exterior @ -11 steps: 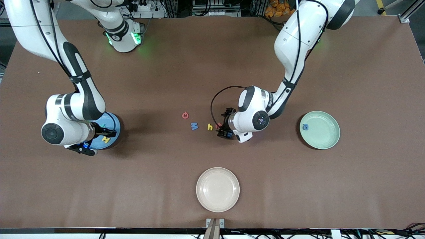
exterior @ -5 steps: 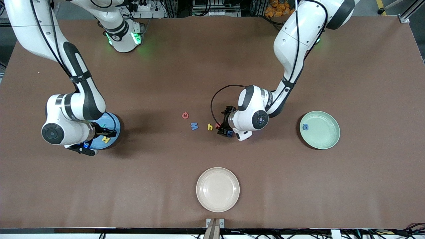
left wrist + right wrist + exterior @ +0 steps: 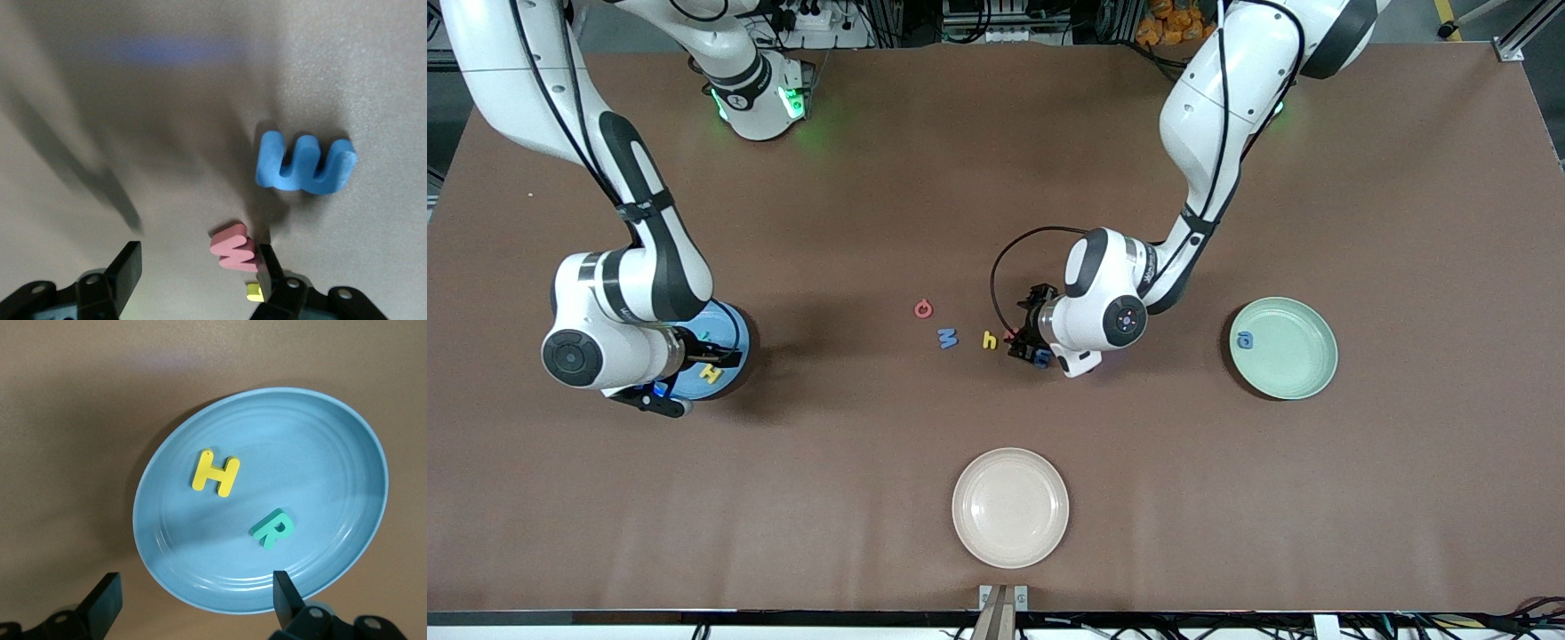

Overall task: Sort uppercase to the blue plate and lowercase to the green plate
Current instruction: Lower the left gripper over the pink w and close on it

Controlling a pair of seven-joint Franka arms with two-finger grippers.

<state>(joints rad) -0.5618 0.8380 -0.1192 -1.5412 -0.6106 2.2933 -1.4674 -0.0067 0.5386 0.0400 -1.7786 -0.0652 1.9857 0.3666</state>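
Observation:
My left gripper (image 3: 1024,347) is down at the table in the row of letters, open, with the red lowercase w (image 3: 233,248) inside the jaws, against one fingertip (image 3: 265,270). The blue lowercase m (image 3: 305,165) lies just past it, and the yellow h (image 3: 989,340) lies beside the gripper. A blue a (image 3: 1244,340) lies in the green plate (image 3: 1294,373). The red Q (image 3: 923,308) and blue M (image 3: 947,338) lie on the table. My right gripper (image 3: 713,359) hangs open over the blue plate (image 3: 320,453), which holds the yellow H (image 3: 215,473) and teal R (image 3: 271,529).
A cream-white plate (image 3: 1010,507) stands near the table's front edge, nearer to the front camera than the letters. The blue plate (image 3: 740,338) is toward the right arm's end of the table, the green plate toward the left arm's end. A black cable loops above the left wrist.
The left wrist has shifted slightly along the letter row toward the red w. The right arm has barely moved.

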